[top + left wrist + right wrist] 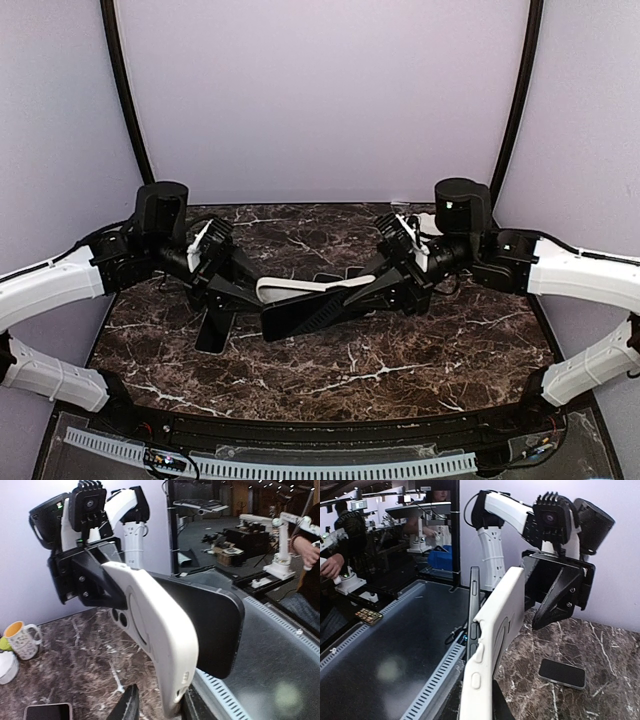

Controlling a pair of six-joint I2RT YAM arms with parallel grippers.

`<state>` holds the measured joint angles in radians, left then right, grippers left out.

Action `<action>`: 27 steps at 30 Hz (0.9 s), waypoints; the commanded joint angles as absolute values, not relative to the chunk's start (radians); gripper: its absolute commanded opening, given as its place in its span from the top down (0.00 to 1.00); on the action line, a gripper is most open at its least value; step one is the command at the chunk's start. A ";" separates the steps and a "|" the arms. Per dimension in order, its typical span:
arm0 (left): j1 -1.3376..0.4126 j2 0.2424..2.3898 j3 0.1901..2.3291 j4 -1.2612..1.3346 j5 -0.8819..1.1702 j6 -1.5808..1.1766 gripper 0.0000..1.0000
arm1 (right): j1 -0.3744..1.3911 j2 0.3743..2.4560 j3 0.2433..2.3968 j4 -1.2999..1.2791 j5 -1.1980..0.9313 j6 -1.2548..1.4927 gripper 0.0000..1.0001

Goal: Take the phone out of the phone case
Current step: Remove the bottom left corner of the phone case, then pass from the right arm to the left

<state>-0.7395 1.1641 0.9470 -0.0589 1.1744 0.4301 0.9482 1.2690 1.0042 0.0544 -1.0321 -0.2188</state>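
Note:
A white phone case (160,630) and the black phone (212,625) hang in the air between my two grippers. The case bows away from the phone at the end towards my left arm, so the phone's corner stands free there. My left gripper (160,702) is open. The case's tip rests against one finger (192,711), and the other finger (127,705) stands apart from it. My right gripper (487,712) is shut on the other end of the phone case (492,630), where the phone (474,605) still sits in it. From above, the case (300,288) arcs over the phone (315,313).
A second dark phone (562,673) lies flat on the marble table (400,360). A speckled mug (22,639) and a white dish (6,667) stand near the table's edge. A black tray with a perforated white strip (300,468) runs along the near side.

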 commanded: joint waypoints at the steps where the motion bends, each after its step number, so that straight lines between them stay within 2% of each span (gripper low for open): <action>1: -0.723 1.094 0.924 -0.005 0.756 0.516 0.66 | 0.951 1.214 1.035 0.027 -0.936 -0.301 1.00; 5: -0.718 1.031 0.885 -0.020 0.500 0.564 0.72 | 0.914 1.144 0.976 0.040 -0.747 -0.340 1.00; 9: -0.686 1.005 0.846 -0.015 0.378 0.622 0.72 | 0.904 1.095 0.900 0.114 -0.490 -0.390 1.00; 13: -0.663 0.974 0.821 -0.044 0.489 0.693 0.72 | 0.904 1.126 0.912 0.103 -0.363 -0.450 1.00; 20: -0.661 0.951 0.793 -0.034 0.755 0.710 0.68 | 0.915 1.191 0.950 0.118 -0.428 -0.484 1.00; 27: -0.664 0.998 0.804 0.009 0.836 0.656 0.68 | 0.934 1.242 0.977 0.132 -0.481 -0.491 1.00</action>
<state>-0.6647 0.9833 0.7956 -0.0311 0.7422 0.6872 0.9184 1.2434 0.9241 0.0082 -0.4332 -0.4793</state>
